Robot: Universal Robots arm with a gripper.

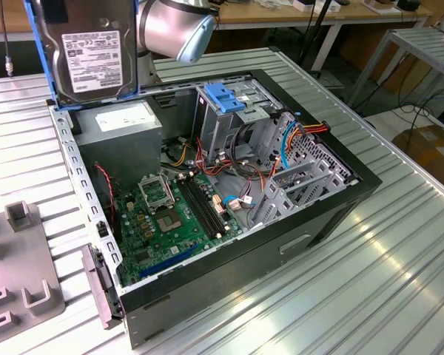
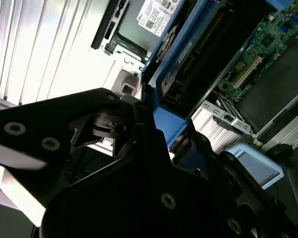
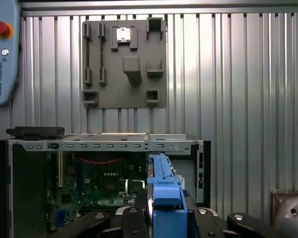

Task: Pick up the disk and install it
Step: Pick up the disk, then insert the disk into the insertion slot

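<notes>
The disk (image 1: 96, 52) is a black drive with a white label and blue side rails. It hangs upright above the back corner of the open computer case (image 1: 333, 214), on the exterior view's left. In the first wrist view my gripper (image 3: 164, 220) is shut on the disk's blue end tab (image 3: 164, 193), black fingers on either side. The second wrist view shows the gripper (image 2: 156, 131) clamped on the blue rail of the disk (image 2: 171, 124), with the case below. The grey drive cage with its light-blue latch (image 1: 226, 96) stands at the case's back, to the right of the disk.
Inside the case lie the motherboard (image 1: 170, 214), the power supply (image 1: 122, 129) and loose cables. A grey fixture plate (image 1: 15, 259) lies on the ribbed metal table (image 1: 399, 259) left of the case. A teach pendant (image 3: 2, 49) sits to the left of the plate in the first wrist view.
</notes>
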